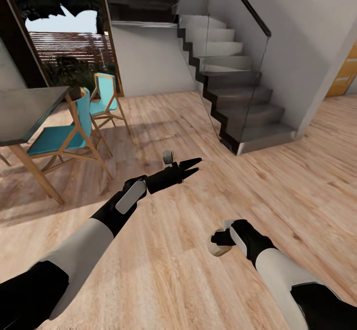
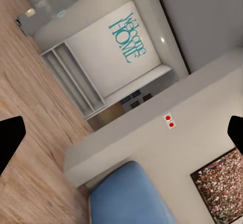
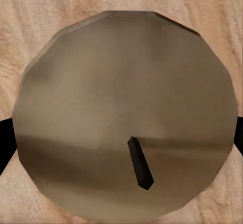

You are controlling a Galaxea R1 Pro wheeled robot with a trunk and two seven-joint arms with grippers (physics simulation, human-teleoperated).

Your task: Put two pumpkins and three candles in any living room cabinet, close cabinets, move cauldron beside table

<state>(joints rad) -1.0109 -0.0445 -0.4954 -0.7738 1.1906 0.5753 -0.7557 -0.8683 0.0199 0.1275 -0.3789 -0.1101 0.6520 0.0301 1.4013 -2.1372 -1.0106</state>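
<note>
From the head camera we see our left gripper (image 1: 194,166) stretched forward over the pale wood plank floor (image 1: 163,270), its two black fingers splayed slightly, with nothing between them. Our right gripper (image 1: 221,240) sits lower and nearer our body, pointing down, and the short squat grey-beige candle (image 1: 218,247) shows just beneath it as a pale rounded shape between the dark fingers. That same view takes in the grey staircase with a glass balustrade (image 1: 233,87) ahead, the dark dining table with wooden legs (image 1: 25,111) off to the left, and two teal chairs with wooden frames (image 1: 74,134) beside it.

The right wrist camera gives what the head view cannot: the candle's (image 3: 126,113) flat round top seen straight on, with its small dark wick (image 3: 140,163), and a black fingertip at each side edge pressed against it, so we hold the gripper clamped on the candle above the floor.

The left wrist camera looks across the room instead, showing a white wall with teal lettering (image 2: 126,37), a blue cushioned seat (image 2: 129,196), and black fingertips (image 2: 10,138) far apart at the frame's edges.
</note>
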